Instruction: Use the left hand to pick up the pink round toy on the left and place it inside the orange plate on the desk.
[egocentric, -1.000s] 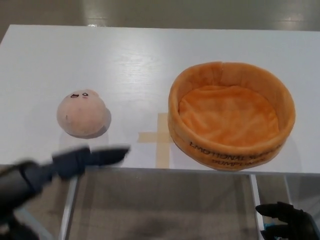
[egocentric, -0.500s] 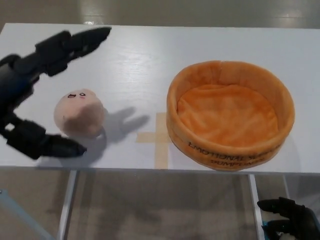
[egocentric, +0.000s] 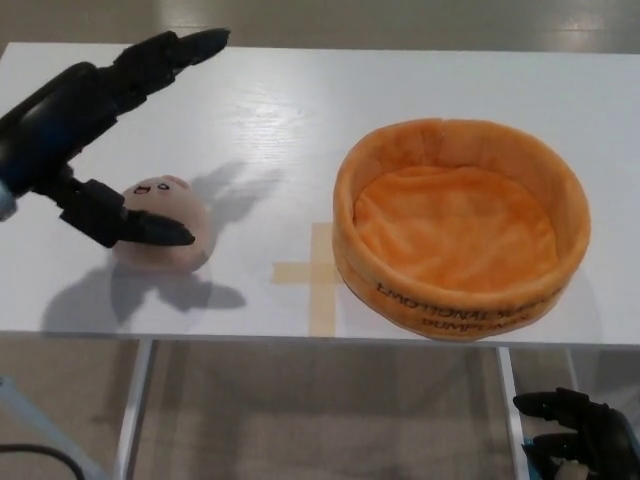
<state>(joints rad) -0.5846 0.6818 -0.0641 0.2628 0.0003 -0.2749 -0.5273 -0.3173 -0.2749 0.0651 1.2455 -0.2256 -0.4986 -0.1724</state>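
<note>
Since half a second ago the left hand (egocentric: 85, 140) has closed in on the pink round toy (egocentric: 165, 228): its thumb, which lay low at the frame's left edge beside the toy, now crosses the toy's front, while the two long fingers (egocentric: 165, 55) reach up and to the right above it. The hand is spread wide and grips nothing yet. The toy sits on the white desk (egocentric: 300, 130) at left of centre, face upward, with the hand's shadow falling around and below it.

Right of the toy a tan tape cross (egocentric: 318, 272) marks the desk's middle near the front edge. Further right the orange plate (egocentric: 460, 225), a soft round basket with printed lettering on its front wall, stands empty and well apart from the toy. Bare desk lies between the two. Below the desk's front edge the brown floor and a metal leg show. At the lower right corner the right hand (egocentric: 580, 440) hangs below desk level, fingers loosely curled on nothing.
</note>
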